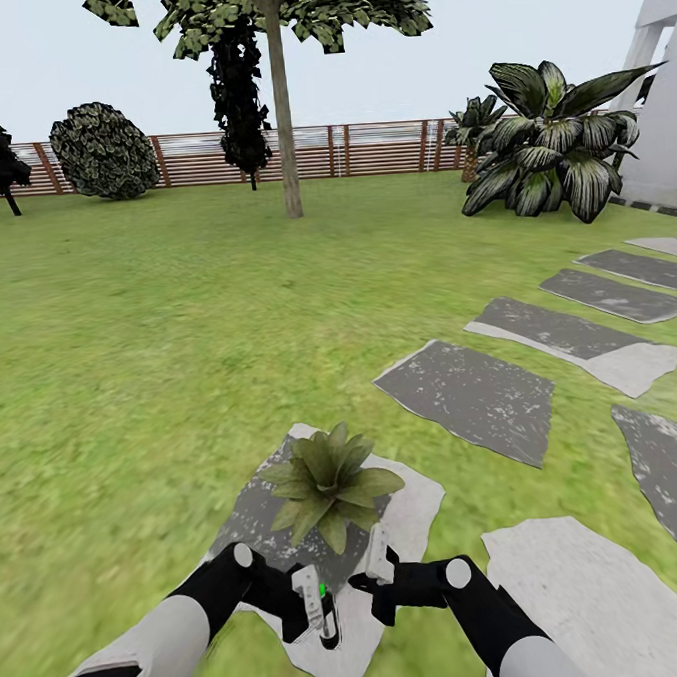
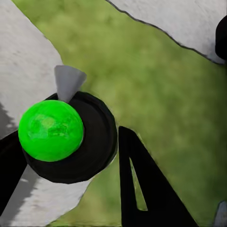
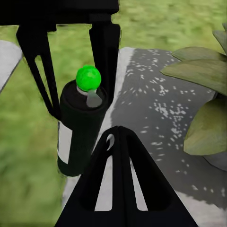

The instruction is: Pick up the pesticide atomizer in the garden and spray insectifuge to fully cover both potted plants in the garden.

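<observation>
Left gripper (image 1: 317,602) is clamped on the pesticide atomizer (image 1: 325,612): the right wrist view shows its black fingers (image 3: 105,52) on both sides of the dark body (image 3: 78,137), green ball (image 3: 88,78) and grey nozzle on top, and the left wrist view looks straight down on that ball (image 2: 51,130). Right gripper (image 1: 378,567) hangs just beside the atomizer, apart from it, grasping nothing; can't tell how wide its jaws stand. One potted plant (image 1: 327,484) sits just ahead of both grippers on a grey stepping stone (image 1: 414,514) in the lawn, leaves near the right gripper.
</observation>
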Robot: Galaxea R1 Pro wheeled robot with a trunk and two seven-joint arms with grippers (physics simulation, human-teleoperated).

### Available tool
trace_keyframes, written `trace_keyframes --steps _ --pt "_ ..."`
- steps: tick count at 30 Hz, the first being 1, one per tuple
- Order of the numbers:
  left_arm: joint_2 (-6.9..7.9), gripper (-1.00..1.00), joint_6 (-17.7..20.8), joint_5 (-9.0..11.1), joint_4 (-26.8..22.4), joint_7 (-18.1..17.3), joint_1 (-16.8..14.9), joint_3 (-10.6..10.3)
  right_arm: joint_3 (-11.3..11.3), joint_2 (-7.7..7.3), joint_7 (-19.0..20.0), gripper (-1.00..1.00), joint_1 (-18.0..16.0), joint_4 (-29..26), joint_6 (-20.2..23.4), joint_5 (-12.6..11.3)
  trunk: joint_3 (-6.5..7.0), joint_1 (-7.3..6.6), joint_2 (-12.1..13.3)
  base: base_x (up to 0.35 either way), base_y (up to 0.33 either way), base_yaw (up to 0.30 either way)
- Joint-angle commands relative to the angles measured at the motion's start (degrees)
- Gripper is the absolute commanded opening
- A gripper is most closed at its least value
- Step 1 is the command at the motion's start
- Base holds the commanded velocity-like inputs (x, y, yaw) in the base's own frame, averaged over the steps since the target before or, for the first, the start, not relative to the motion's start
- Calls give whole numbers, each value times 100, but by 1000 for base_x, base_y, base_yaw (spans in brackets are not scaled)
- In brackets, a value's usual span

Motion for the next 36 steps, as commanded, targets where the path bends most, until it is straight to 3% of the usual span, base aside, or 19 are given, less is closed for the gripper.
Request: trace_keyframes --steps 1,8,9,12,17,19,23,24,26,29,30,31,34,36 --pt "77 -100 -50 -64 -8 -5 -2 54 -48 10 33 -100 -3 -5 -26 48 -5 -1 -2 0 0 0" --pt "888 -100 -53 -69 -12 -2 15 53 -51 -12 33 -100 -3 34 -34 55 -5 -1 -2 0 0 0" --pt "1014 -100 -56 -68 -12 1 15 53 -54 -19 33 100 -3 41 -35 56 -5 -1 -2 0 0 0" --pt "1238 -100 -59 -61 -12 4 16 55 -58 -37 30 100 -3 54 -36 63 -5 -1 -2 0 0 0" --pt "1300 -100 -56 -28 -19 191 16 110 -78 -54 -89 100 -3 59 -47 67 -5 -1 -2 0 0 0" --pt "1299 -100 -36 20 -13 510 16 145 -87 -124 -353 100 3 83 -51 54 -5 -1 -2 0 0 0" --pt "1290 -100 29 238 2 1228 16 376 -244 -391 -1352 100 14 701 -52 7 -5 -1 -2 0 0 0" --pt "1294 -100 40 342 4 1403 16 535 -576 -557 -1930 100 20 1148 -54 -30 -5 -1 -2 0 0 0" --pt "1271 -100 104 420 1 1516 10 772 -1042 -917 -2639 100 23 1880 -60 -52 -5 -1 -2 0 0 0" --pt "1224 -100 707 447 -13 1636 -35 997 -1239 -1460 -2983 100 30 2550 -68 -68 -5 -1 -2 0 0 0" --pt "1210 -100 1141 456 -16 1666 -71 1033 -1263 -1838 -3031 100 71 2675 -78 -269 -5 -1 -2 0 0 0" --pt "1207 -100 1274 458 -19 1665 -84 1036 -1267 -1976 -3042 100 137 2692 -84 -513 -5 -1 -2 0 0 0" --pt "1204 -100 1407 452 -20 1645 -115 1024 -1269 -2114 -3358 100 200 2705 -87 -920 -5 -1 -2 0 0 0" --pt "1206 -100 1846 442 -21 1630 -177 1003 -1269 -2134 -4350 100 239 2780 -82 -1139 -5 -1 -2 0 0 0"
